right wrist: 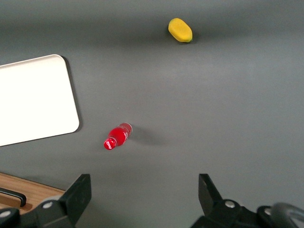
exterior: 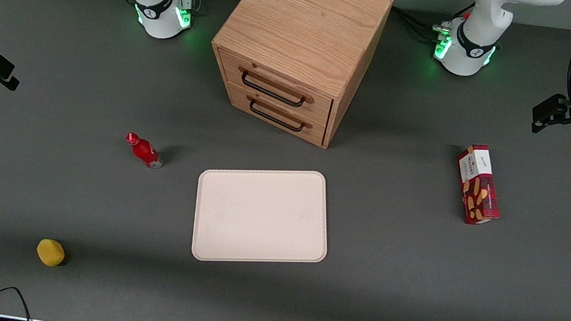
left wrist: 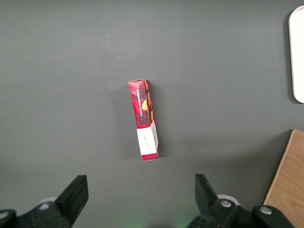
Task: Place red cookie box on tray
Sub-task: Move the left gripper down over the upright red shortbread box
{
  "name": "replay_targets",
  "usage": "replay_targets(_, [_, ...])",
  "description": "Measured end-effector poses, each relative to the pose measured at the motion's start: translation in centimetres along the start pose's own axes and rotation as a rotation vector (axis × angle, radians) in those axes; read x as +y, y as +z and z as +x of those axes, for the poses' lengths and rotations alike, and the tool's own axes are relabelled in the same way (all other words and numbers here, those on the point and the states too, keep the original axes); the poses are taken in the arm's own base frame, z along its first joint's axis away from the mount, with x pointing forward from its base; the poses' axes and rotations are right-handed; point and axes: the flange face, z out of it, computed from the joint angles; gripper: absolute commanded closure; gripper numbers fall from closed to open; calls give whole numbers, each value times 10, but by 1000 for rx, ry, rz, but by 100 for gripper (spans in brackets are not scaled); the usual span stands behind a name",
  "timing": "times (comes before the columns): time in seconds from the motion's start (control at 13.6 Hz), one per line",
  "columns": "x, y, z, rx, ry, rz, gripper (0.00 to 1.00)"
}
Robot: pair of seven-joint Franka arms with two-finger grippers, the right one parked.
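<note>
The red cookie box (exterior: 478, 184) lies flat on the grey table toward the working arm's end, its white end section farther from the front camera. It also shows in the left wrist view (left wrist: 145, 118). The cream-pink tray (exterior: 261, 215) lies mid-table in front of the drawer cabinet, with nothing on it; its edge shows in the left wrist view (left wrist: 297, 57). My left gripper (exterior: 544, 117) hangs above the table, farther from the front camera than the box and apart from it. In the left wrist view the gripper (left wrist: 140, 190) is open wide and holds nothing.
A wooden two-drawer cabinet (exterior: 303, 44) stands farther from the front camera than the tray, both drawers shut. A small red bottle (exterior: 144, 151) and a yellow object (exterior: 50, 252) lie toward the parked arm's end of the table.
</note>
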Motion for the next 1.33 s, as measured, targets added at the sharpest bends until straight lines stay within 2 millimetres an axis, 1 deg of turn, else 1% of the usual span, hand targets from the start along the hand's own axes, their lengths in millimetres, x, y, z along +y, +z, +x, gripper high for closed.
replay_targets(0.44, [10,1,0,-8,20,2,0])
replay_targets(0.59, [12,7,1,-33,33,4,0])
replay_targets(0.66, [13,14,4,-51,36,4,0])
replay_targets(0.74, [14,28,7,-74,37,5,0])
replay_targets(0.81, [15,49,11,-91,39,5,0])
replay_targets(0.96, [17,101,13,-101,38,3,0])
replay_targets(1.18, [13,172,4,-72,17,-3,0])
replay_targets(1.33, [6,208,-5,-33,-3,-9,0])
